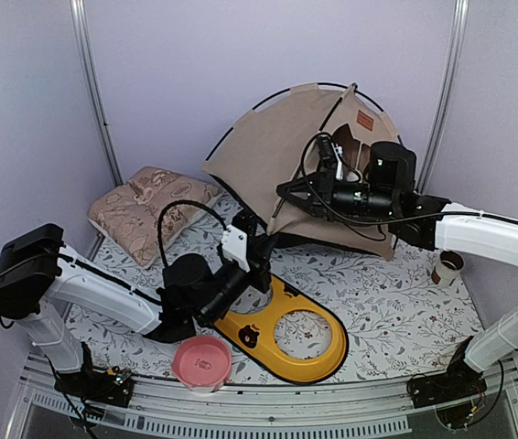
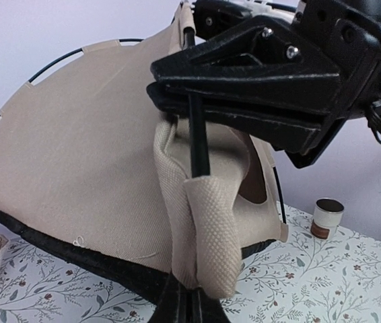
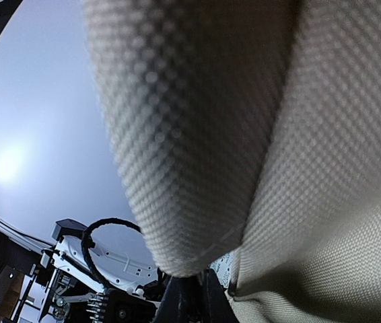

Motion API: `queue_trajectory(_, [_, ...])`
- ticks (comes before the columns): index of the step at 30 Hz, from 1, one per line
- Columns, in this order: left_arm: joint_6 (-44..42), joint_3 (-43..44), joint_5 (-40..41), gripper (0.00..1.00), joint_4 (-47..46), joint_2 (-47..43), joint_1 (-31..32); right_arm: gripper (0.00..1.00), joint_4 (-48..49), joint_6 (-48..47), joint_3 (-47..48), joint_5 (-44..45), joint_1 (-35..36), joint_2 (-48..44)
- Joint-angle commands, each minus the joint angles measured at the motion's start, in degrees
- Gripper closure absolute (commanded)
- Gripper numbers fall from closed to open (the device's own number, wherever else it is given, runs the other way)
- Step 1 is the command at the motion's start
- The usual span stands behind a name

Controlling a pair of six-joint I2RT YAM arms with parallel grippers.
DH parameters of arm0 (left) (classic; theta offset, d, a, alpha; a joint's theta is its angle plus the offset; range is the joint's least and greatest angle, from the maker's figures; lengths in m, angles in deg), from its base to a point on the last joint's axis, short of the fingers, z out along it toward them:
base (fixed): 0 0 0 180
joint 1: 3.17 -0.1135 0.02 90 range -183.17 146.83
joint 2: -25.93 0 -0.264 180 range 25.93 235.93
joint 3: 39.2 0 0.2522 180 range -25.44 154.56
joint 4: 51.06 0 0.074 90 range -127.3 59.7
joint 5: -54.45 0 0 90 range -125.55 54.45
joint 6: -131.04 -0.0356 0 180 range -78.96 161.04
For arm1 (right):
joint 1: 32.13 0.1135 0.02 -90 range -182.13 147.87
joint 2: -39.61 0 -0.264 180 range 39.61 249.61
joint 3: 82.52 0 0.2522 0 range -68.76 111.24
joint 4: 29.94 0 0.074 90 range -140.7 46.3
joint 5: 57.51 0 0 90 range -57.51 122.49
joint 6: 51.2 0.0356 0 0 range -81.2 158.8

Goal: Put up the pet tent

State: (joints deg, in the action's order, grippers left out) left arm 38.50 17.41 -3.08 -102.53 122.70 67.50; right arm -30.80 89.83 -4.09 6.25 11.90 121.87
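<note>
Firmly, left hand (image 2: 185,304) and right hand (image 2: 160,91) clamp the pet tent (image 2: 76,148); pink bowl (image 1: 201,360) sits apart.

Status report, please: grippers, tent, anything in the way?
Right gripper shut on the pole. Left gripper shut on the tent at its fabric sleeve, below. Tent half up, leaning. Pillow beside it, not blocking.

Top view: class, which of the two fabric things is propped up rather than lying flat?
The plain beige tent, arched up at the back; the flowered pillow lies flat to its left.
</note>
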Motion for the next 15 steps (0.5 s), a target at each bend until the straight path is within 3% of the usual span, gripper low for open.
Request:
queue_trajectory(1, [1.0,0.1,-2.0,1.00,0.5,-0.7,1.8,1.00,0.7,1.3,-1.5,5.6,-0.7,0.7])
queue_trajectory(15, [3.7,-1.3,-3.5,1.00,2.1,-4.5,-0.3,1.00,-2.6,-0.9,-3.1,7.5,0.8,-0.4])
